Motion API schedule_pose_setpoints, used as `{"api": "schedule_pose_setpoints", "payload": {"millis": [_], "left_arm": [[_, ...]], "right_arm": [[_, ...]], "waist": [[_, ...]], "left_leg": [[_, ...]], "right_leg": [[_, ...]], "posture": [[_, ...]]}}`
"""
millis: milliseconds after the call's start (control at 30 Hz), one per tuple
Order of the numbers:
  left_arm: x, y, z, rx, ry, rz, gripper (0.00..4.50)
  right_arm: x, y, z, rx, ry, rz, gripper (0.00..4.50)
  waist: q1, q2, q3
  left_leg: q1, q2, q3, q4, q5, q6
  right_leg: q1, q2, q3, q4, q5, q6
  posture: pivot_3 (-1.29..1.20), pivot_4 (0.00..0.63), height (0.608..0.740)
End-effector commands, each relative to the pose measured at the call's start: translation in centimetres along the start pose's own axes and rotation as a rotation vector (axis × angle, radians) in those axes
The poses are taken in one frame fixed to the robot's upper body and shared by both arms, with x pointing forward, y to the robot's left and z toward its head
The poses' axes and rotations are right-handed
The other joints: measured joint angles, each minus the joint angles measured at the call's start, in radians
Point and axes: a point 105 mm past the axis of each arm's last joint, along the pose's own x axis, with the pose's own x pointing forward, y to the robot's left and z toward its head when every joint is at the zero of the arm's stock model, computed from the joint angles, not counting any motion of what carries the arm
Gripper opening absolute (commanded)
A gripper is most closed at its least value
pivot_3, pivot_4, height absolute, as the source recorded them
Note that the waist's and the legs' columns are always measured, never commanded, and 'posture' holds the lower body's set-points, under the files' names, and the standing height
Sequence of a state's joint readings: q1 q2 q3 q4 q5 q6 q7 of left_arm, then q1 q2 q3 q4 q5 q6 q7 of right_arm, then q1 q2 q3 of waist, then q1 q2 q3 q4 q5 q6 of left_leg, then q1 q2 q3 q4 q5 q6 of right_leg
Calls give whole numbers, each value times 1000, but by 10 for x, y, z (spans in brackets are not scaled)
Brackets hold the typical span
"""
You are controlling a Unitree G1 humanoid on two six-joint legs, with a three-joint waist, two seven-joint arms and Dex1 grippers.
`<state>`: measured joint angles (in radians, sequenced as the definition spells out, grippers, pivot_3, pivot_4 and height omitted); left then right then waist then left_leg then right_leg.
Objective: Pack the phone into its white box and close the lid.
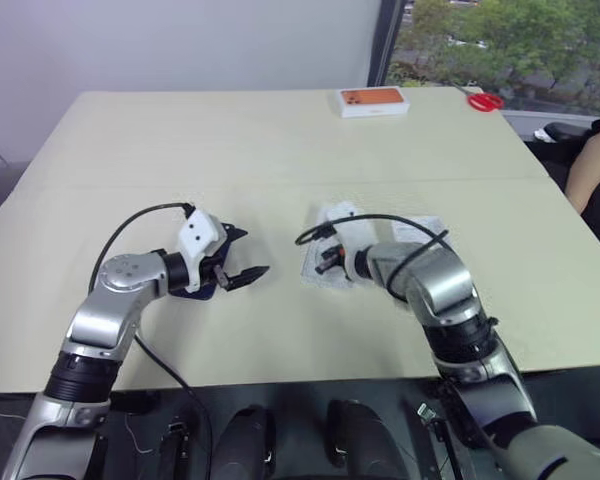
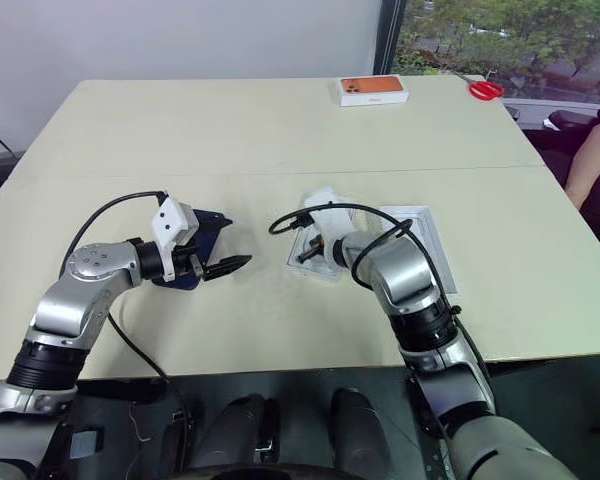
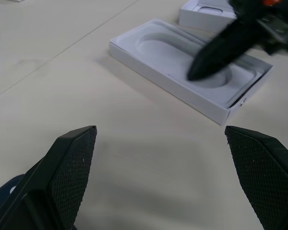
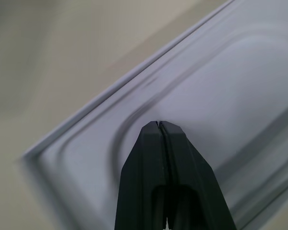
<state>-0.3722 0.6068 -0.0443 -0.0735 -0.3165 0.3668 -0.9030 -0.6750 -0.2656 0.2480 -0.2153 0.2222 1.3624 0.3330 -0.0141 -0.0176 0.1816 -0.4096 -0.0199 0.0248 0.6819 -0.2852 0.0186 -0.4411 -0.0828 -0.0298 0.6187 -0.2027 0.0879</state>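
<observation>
while my right claw (image 4: 158, 125) sits pinched fully closed with nothing in it, its tip is over the oval recess of the white box, which lies open side up on the counter (image 1: 280, 130); whether the tip touches the recess i can't tell. my left claw (image 3: 163, 158) is spread wide and empty, hovering just above the counter, pointed toward the box. the phone (image 2: 202, 222) lies flat on the counter under and just behind the left claw, not picked up. the lid sits just beyond the white box on my right side, partly hidden by my right arm, nothing visible in it. i judge this an early step: nothing packed yet. next move likely calls for clamping the phone by its edges, since it's thin and glossy and may slip, then carrying it to the box.
</observation>
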Motion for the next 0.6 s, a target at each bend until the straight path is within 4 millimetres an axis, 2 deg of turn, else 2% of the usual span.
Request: {"api": "schedule_pose_setpoints", "payload": {"millis": [33,267,400,600], "left_arm": [[1,3,13,30,-37,3,4500],[3,3,15,31,-42,-2,4500],[1,3,14,32,-38,2,4500],[-2,4,13,30,-33,10,4500]], "right_arm": [[-11,18,4,-60,-7,95,31],[-14,31,0,-100,5,176,31],[-17,29,8,-99,-24,165,31],[-22,-18,38,-31,-122,-37,31]], "waist": [[0,0,0],[0,0,0],[0,0,0],[1,0,0]], "left_leg": [[0,0,0,0,0,0],[0,0,0,0,0,0],[0,0,0,0,0,0],[0,0,0,0,0,0]], "right_leg": [[0,0,0,0,0,0],[0,0,0,0,0,0],[0,0,0,0,0,0],[0,0,0,0,0,0]], "posture": [[0,150,740],[0,150,740],[0,150,740],[0,150,740]]}}
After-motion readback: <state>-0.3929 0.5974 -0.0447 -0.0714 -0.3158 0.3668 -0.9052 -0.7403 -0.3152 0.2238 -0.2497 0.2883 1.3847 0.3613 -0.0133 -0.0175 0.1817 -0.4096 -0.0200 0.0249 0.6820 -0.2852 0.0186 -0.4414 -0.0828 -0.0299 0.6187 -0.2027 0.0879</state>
